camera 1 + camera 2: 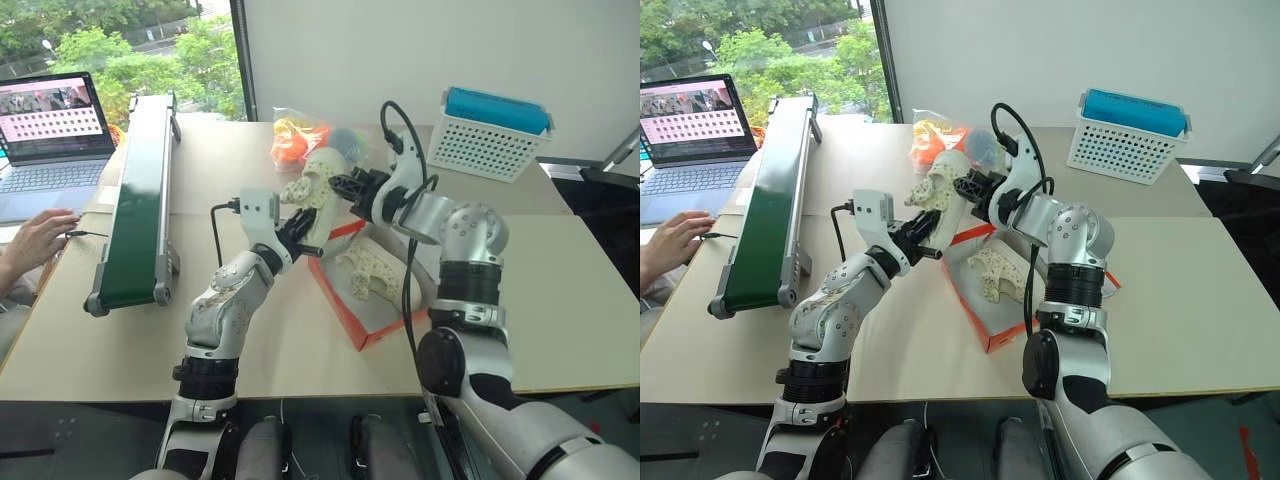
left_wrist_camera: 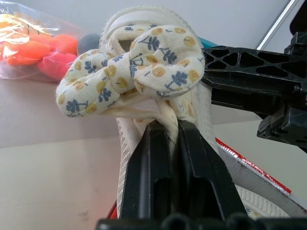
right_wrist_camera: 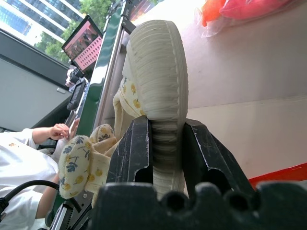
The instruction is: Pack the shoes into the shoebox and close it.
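Two shoes are in play: one cream, flower-printed shoe already lies on its side in the shoebox at frame centre, and the second shoe hangs in the air just above and left of the box, held between both arms. At the far left a person's hand rests by a laptop, beside a green conveyor. Moving right, the left gripper has its fingers pressed together on the shoe's fabric edge, under a flowered bow. Right of it, the right gripper is clamped across the ribbed sole. This looks like a handover or a re-grip before packing. Next, I judge, one gripper must let go so the other can lower the shoe beside its mate in the red-orange box, lid open. Farther right stands a white basket.
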`<state>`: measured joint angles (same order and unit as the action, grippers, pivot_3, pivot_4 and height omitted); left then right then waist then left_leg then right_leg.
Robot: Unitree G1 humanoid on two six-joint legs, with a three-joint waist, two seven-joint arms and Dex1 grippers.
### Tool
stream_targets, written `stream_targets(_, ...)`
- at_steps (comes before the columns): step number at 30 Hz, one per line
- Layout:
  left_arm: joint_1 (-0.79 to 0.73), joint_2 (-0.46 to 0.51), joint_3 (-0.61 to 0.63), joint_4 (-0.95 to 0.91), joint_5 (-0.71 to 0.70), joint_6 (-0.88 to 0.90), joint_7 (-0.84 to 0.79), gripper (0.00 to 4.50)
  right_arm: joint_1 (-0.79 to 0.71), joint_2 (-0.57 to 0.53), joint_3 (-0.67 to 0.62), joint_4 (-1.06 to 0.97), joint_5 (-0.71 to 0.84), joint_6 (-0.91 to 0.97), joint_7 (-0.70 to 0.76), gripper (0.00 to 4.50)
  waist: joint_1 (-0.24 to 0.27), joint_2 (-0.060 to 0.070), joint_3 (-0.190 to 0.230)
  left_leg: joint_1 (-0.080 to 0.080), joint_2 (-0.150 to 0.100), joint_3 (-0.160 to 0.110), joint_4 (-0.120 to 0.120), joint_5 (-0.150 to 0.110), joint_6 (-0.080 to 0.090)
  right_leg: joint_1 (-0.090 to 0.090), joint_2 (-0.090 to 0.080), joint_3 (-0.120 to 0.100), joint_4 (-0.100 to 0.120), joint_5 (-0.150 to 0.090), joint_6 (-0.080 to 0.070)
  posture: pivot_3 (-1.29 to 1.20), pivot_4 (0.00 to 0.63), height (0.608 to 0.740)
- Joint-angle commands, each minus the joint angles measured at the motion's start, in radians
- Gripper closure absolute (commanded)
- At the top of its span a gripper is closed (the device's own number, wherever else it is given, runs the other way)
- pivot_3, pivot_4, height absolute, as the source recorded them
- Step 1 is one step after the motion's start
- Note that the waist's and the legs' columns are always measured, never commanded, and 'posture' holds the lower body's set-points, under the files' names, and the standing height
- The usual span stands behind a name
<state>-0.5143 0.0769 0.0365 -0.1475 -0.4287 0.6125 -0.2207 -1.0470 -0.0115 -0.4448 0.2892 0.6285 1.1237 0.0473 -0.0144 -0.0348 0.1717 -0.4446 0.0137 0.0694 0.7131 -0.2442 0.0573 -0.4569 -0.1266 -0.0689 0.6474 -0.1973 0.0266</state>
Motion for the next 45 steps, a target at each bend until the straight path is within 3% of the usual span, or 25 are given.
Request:
stream_targets(1, 0.009, 0.022, -0.042, -0.054, 0.032, -0.057, -0.041, 3.71, -0.010, 0.015, -0.019, -0.074, 0.058, -0.020, -0.004, 3.80, 0.000, 0.000, 0.000, 0.000, 0.000, 0.000, 0.000, 0.000, 0.000, 0.000, 0.000, 0.000, 0.000, 0.000, 0.000, 0.00, 0.150, 0.699)
stream_targets(5, 0.027, 0.059, -0.078, -0.080, 0.054, -0.065, -0.079, 2.39, -0.009, 0.028, -0.039, -0.088, 0.073, -0.047, -0.029, 3.80, 0.000, 0.000, 0.000, 0.000, 0.000, 0.000, 0.000, 0.000, 0.000, 0.000, 0.000, 0.000, 0.000, 0.000, 0.000, 0.00, 0.150, 0.699)
stream_targets(8, 0.036, 0.082, -0.072, -0.101, 0.045, -0.055, -0.102, 2.39, -0.018, 0.016, -0.067, -0.086, 0.061, -0.093, -0.061, 3.80, 0.000, 0.000, 0.000, 0.000, 0.000, 0.000, 0.000, 0.000, 0.000, 0.000, 0.000, 0.000, 0.000, 0.000, 0.000, 0.00, 0.150, 0.699)
stream_targets(12, 0.077, 0.151, -0.032, -0.125, 0.047, -0.048, -0.126, 2.39, -0.049, -0.094, -0.071, -0.071, 0.019, -0.134, -0.065, 3.80, 0.004, 0.002, 0.001, 0.000, 0.000, 0.000, 0.000, 0.000, 0.000, 0.000, 0.000, 0.000, 0.000, 0.000, 0.000, 0.00, 0.150, 0.699)
stream_targets(17, 0.130, 0.216, 0.024, -0.144, 0.000, -0.030, -0.174, 2.39, -0.082, -0.234, -0.027, -0.052, 0.034, -0.057, -0.016, 3.80, 0.001, 0.005, 0.003, 0.000, 0.000, 0.000, 0.000, 0.000, 0.000, -0.001, 0.000, 0.000, 0.000, 0.000, 0.000, 0.00, 0.150, 0.699)
stream_targets(25, 0.223, 0.349, -0.050, -0.159, 0.033, -0.080, -0.338, 2.39, -0.093, -0.459, 0.263, -0.128, 0.057, 0.239, 0.233, 3.80, -0.012, 0.007, 0.003, 0.002, 0.001, 0.002, -0.001, 0.000, 0.000, -0.001, 0.001, 0.003, 0.000, 0.000, -0.001, 0.00, 0.150, 0.699)
stream_targets(32, 0.227, 0.354, -0.059, -0.152, 0.054, -0.097, -0.352, 2.39, -0.060, -0.545, 0.392, -0.210, 0.065, 0.381, 0.356, 3.80, 0.005, 0.007, 0.003, 0.001, 0.001, 0.001, -0.001, -0.001, 0.001, 0.000, 0.000, 0.002, -0.002, 0.000, 0.000, 0.00, 0.150, 0.699)
stream_targets(38, 0.237, 0.345, -0.064, -0.169, 0.067, -0.090, -0.340, 2.39, 0.081, -0.604, 0.590, -0.315, -0.015, 0.310, 0.413, 3.80, 0.007, 0.007, 0.003, 0.001, 0.001, 0.001, 0.000, -0.001, 0.001, 0.000, 0.000, 0.001, -0.002, 0.000, 0.000, 0.00, 0.150, 0.699)
stream_targets(45, 0.244, 0.341, -0.062, -0.192, 0.070, -0.071, -0.328, 2.39, 0.204, -0.613, 0.758, -0.290, -0.162, 0.129, 0.444, 3.80, 0.004, 0.006, 0.003, 0.002, 0.001, 0.001, 0.000, -0.001, 0.001, 0.001, 0.000, 0.001, -0.002, 0.000, 0.000, 0.00, 0.150, 0.699)
